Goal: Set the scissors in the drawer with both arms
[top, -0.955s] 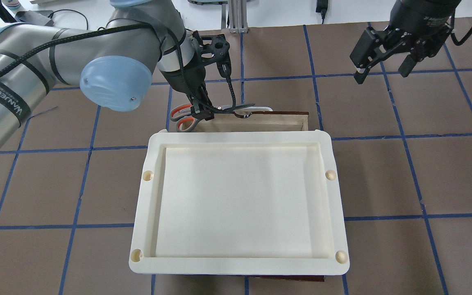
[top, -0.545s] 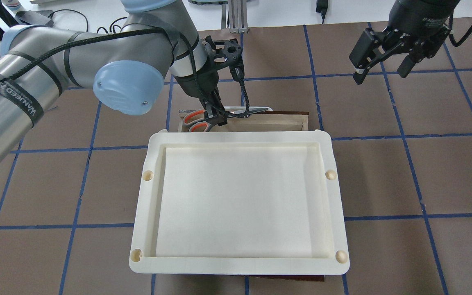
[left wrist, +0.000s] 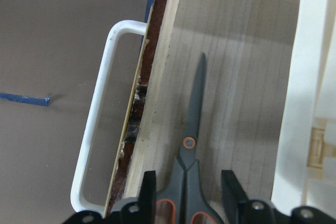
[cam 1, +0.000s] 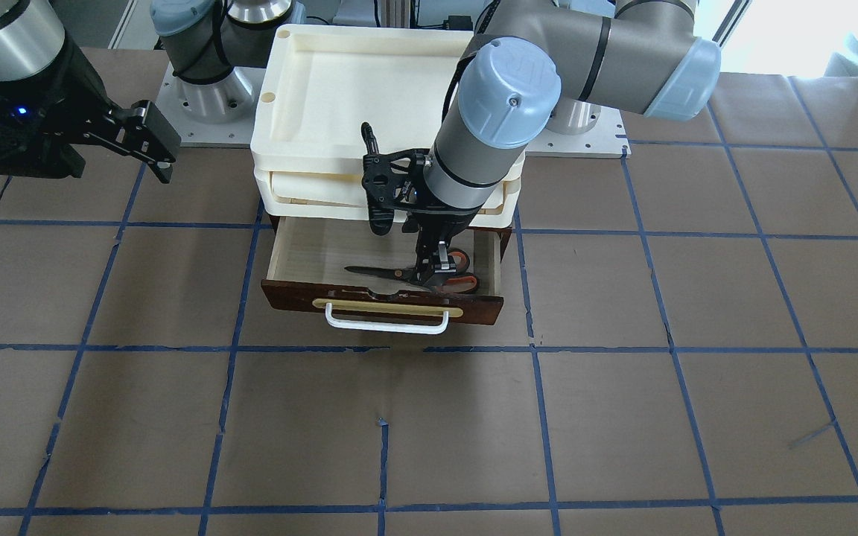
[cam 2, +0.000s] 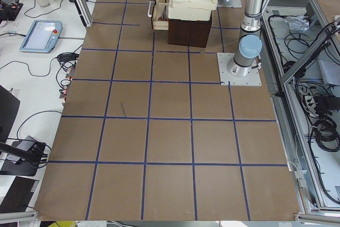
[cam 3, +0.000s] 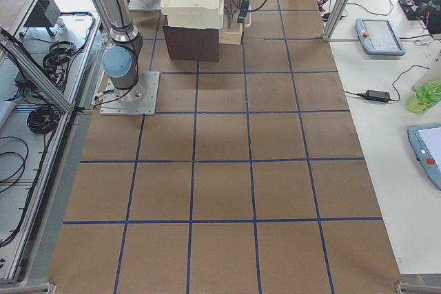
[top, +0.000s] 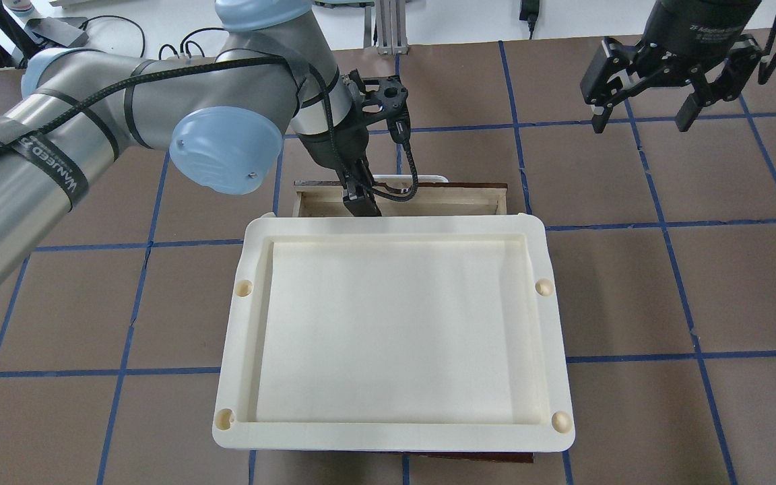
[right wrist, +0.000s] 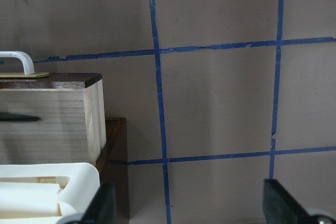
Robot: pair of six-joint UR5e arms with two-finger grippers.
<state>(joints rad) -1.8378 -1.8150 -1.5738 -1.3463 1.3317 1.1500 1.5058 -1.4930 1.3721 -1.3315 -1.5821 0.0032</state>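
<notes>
The scissors [cam 1: 392, 274] lie low inside the open drawer [cam 1: 380, 301], blades along its front wall and orange-lined handles to the view's right. My left gripper [cam 1: 440, 269] reaches down into the drawer and is opening over the scissors at the root of the handles. In the left wrist view the scissors [left wrist: 191, 129] run between my two fingers [left wrist: 148, 192] over the pale drawer floor. In the overhead view my left gripper [top: 361, 202] hides them. My right gripper [top: 640, 121] hangs open and empty, high at the far right of the drawer [top: 455, 199].
Cream plastic trays [top: 388, 229] are stacked on the cabinet and overhang the back of the drawer. The white bar handle [cam 1: 386, 321] sticks out from the drawer's front. Brown table with a blue tape grid lies all around.
My left gripper has moved a little and is opening, letting go of the scissors in the drawer. In the overhead view they are now hidden. My right gripper has turned slightly.
</notes>
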